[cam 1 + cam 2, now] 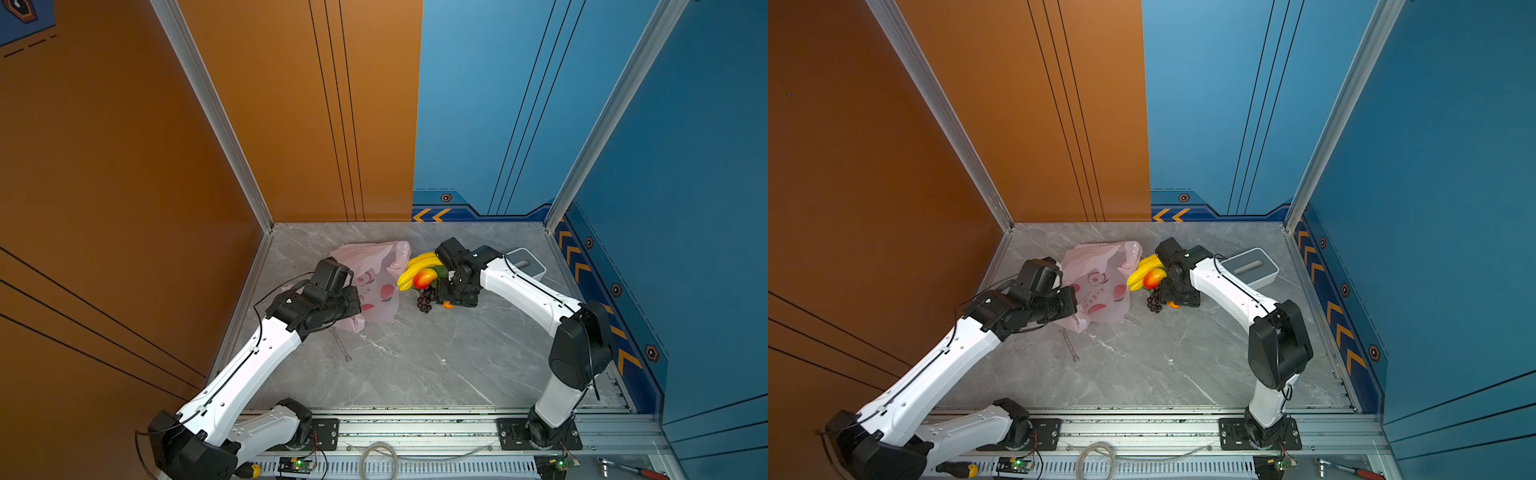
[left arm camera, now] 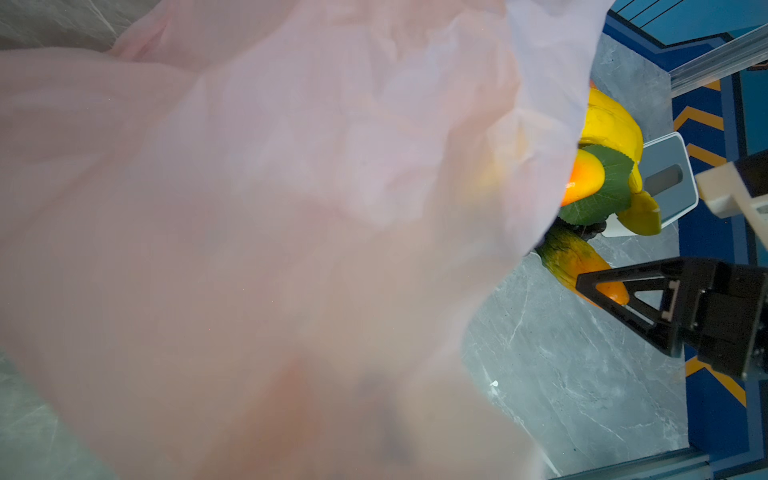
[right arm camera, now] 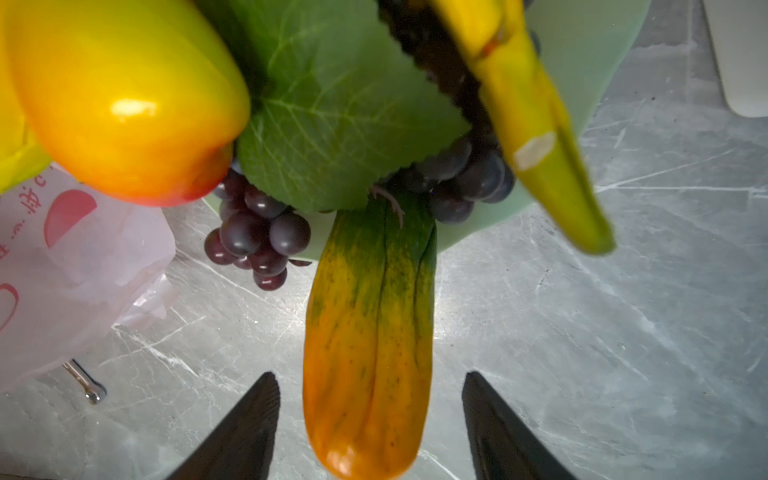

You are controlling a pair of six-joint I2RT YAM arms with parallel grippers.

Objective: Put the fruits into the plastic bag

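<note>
In both top views, plastic bag (image 1: 376, 286) (image 1: 1100, 291) on the grey surface (image 1: 415, 365), just beside the fruits (image 1: 424, 286): banana bunch (image 1: 419, 266), mango (image 1: 424, 277) and grapes (image 1: 424, 301) heaped together, outside the bag. Left pincer (image 1: 353, 296) against the bag, tips hidden. In left wrist view, bag's pink film over nearly everything; left pincer pressed together, probably pinching that film. In right wrist view, right pincer (image 3: 370, 384) spread, one tip at each side of a long orange-green fruit (image 3: 365, 353), gaps on both sides; grapes and green leaf (image 3: 332, 104) behind it
</note>
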